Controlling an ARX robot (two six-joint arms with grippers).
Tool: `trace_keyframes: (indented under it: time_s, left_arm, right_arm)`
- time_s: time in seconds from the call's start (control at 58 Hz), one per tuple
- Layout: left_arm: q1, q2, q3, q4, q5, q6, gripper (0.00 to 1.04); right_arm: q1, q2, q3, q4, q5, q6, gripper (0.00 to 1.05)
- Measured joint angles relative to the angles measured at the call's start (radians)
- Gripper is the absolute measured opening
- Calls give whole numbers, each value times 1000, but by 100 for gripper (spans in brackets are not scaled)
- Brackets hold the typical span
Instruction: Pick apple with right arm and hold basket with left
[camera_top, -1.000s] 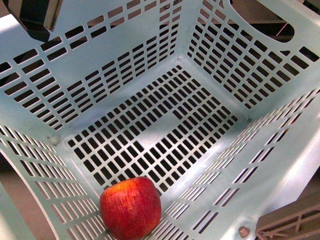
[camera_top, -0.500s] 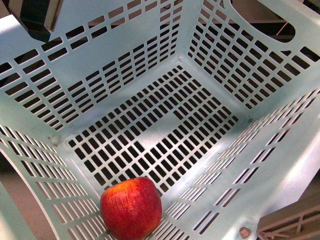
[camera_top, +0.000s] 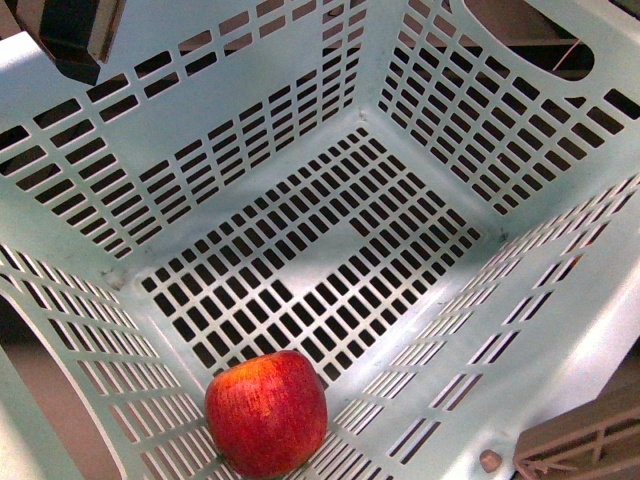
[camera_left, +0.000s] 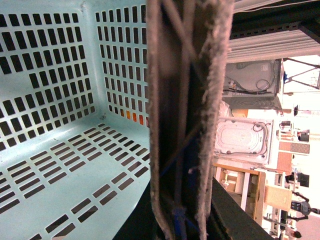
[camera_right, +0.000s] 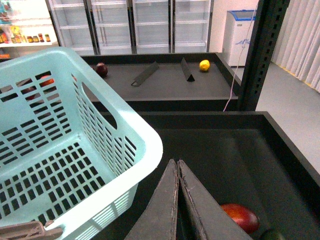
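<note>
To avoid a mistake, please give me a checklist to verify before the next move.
1. Apple inside basket: ok, it rests in a floor corner.
2. Right end effector empty: ok, it holds nothing.
3. Right end effector open: not ok, it is shut.
4. Left end effector gripping basket: ok, it holds the basket wall.
5. Right end effector outside basket: ok, it is over the dark bin.

A small yellow round fruit (camera_right: 204, 65) and a dark red round fruit (camera_right: 101, 69) lie well apart on the far black shelf (camera_right: 165, 89). Two black slanted dividers sit between them. An oblong orange-red fruit (camera_right: 240, 218) rests in the near black tray (camera_right: 240, 147). Glass-door refrigerators (camera_right: 150, 25) stand behind.
</note>
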Motion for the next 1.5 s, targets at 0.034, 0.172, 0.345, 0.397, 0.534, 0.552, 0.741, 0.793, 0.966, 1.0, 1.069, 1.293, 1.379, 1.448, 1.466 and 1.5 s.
trace_keyframes:
  time_s: [0.034, 0.172, 0.345, 0.397, 0.534, 0.552, 0.741, 0.793, 0.966, 1.0, 1.069, 1.293, 1.379, 1.448, 1.466, 1.5]
  left_arm:
    - [0, 0, 0, 0, 0, 0, 8]
    - [0, 0, 0, 0, 0, 0, 8]
    - [0, 0, 0, 0, 0, 0, 8]
    - [0, 0, 0, 0, 0, 0, 8]
    - [0, 0, 0, 0, 0, 0, 8]
    - [0, 0, 0, 0, 0, 0, 8]
    - [-24, 59, 81, -70, -398, -124, 8]
    - [-14, 71, 92, -67, -411, -112, 8]
    - [51, 79, 96, -39, -328, -180, 8]
    - [69, 78, 96, -33, -319, -202, 8]
    - [112, 75, 95, -24, -300, -248, 8]
    - [320, 40, 84, -17, -283, -293, 8]
    - [388, 25, 69, -10, -279, -293, 8]
    - [445, 20, 44, 4, -272, -293, 8]
    - [452, 20, 39, 6, -270, -294, 8]
    - [472, 20, 24, 16, -267, -296, 8]
  right_arm:
    - [0, -3, 0, -2, 0, 0, 2]
    - [0, -5, 0, -4, 1, 0, 2]
    - [0, -6, 0, -5, 1, 0, 23]
    - [0, -6, 0, -5, 1, 0, 32]
    - [0, -6, 0, -5, 1, 0, 55]
    - [0, -6, 0, -5, 1, 0, 57]
    - [0, -7, 0, -6, 0, 0, 97]
    - [0, -7, 0, -6, 1, 0, 96]
    - [0, -8, 0, -6, 0, 0, 96]
    - [0, -7, 0, -6, 0, 0, 96]
    - [0, -8, 0, -6, 1, 0, 96]
    - [0, -8, 0, -6, 0, 0, 96]
    - [0, -8, 0, -6, 0, 0, 96]
    - [0, -8, 0, -6, 0, 0, 96]
    - [0, -8, 0, -6, 0, 0, 96]
    - [0, -8, 0, -6, 0, 0, 96]
